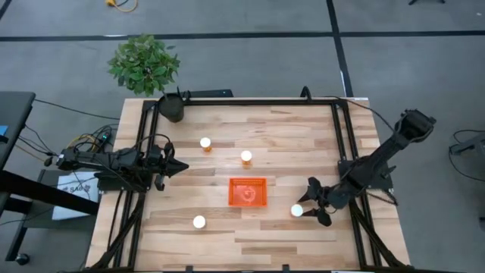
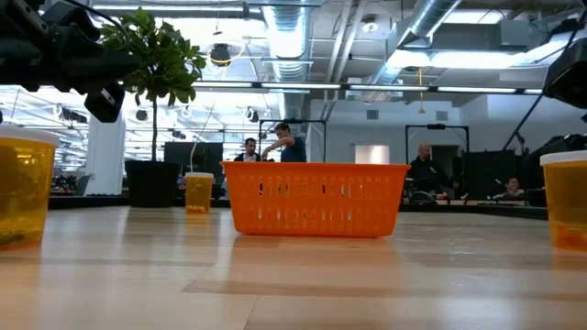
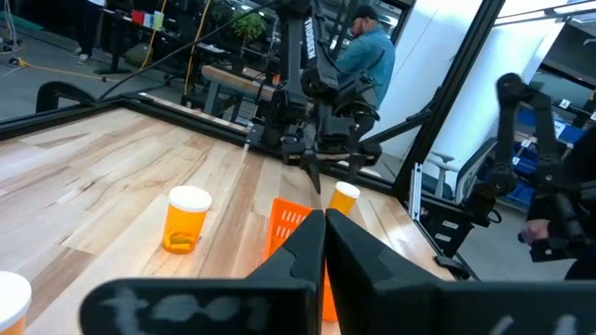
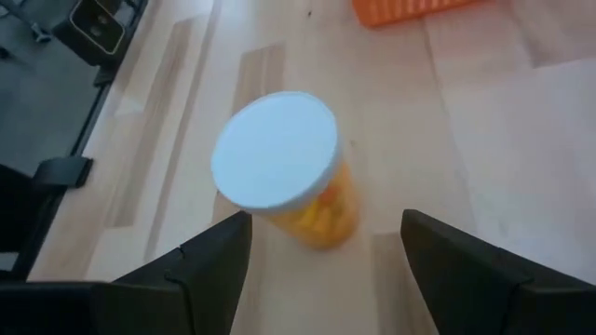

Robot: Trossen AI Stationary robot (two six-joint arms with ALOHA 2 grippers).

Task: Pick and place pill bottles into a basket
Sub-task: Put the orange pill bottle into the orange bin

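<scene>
Left gripper (image 1: pixel 182 168): at the left edge of the tabletop (image 1: pixel 280 129), pointing toward the middle; its fingers (image 3: pixel 307 244) lie pressed together, holding nothing.
Plant pot (image 1: pixel 173 108): dark and round, at the far left corner of the tabletop, with a leafy plant (image 1: pixel 144 64) leaning out past the edge.
Near-left pill bottle (image 1: pixel 199 222): stands upright, white cap up, near the front edge and well apart from the basket.
Far-left pill bottle (image 1: pixel 205 143): upright on the tabletop, beyond and to the left of the basket, not far from the left gripper's tip.
Middle pill bottle (image 1: pixel 246 158): upright, just beyond the basket's far side, apart from it.
Basket (image 1: pixel 248 192): bright orange, rectangular, near the middle of the tabletop; whether anything lies in it cannot be told.
Right pill bottle (image 1: pixel 298 211): upright, to the right of the basket and toward the front; in the right wrist view its white cap (image 4: pixel 276 151) sits just ahead of the left finger's tip, with a wide gap only to the right finger.
Right gripper (image 1: pixel 313 203): lowered beside that bottle, fingers (image 4: pixel 209 256) spread apart, not touching it.
People: several stand in the room beyond the tabletop, seen in the low view.
</scene>
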